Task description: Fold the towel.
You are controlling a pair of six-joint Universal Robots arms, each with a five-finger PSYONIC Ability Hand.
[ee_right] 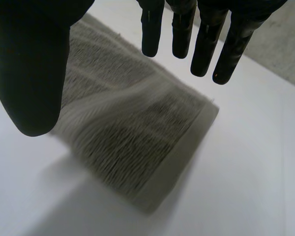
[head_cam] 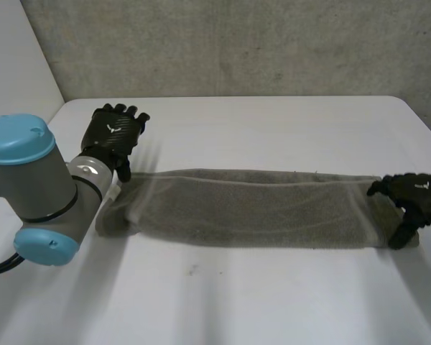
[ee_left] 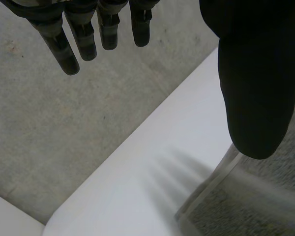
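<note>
A grey towel (head_cam: 258, 208) lies folded into a long narrow strip across the middle of the white table (head_cam: 273, 129). My left hand (head_cam: 113, 136) hovers just past the strip's left end, fingers (ee_left: 69, 44) straight and spread, thumb (ee_left: 258, 83) apart, holding nothing. The towel's left end (ee_left: 246, 206) lies below that thumb. My right hand (head_cam: 416, 198) is over the strip's right end, open, its fingers (ee_right: 206, 44) and thumb (ee_right: 32, 69) spread above the towel's short edge (ee_right: 137, 132) without gripping it.
A grey concrete wall (head_cam: 237, 43) stands behind the table's far edge. Bare white table lies in front of the towel and behind it. My left arm's grey joint with blue caps (head_cam: 29, 187) rises at the near left.
</note>
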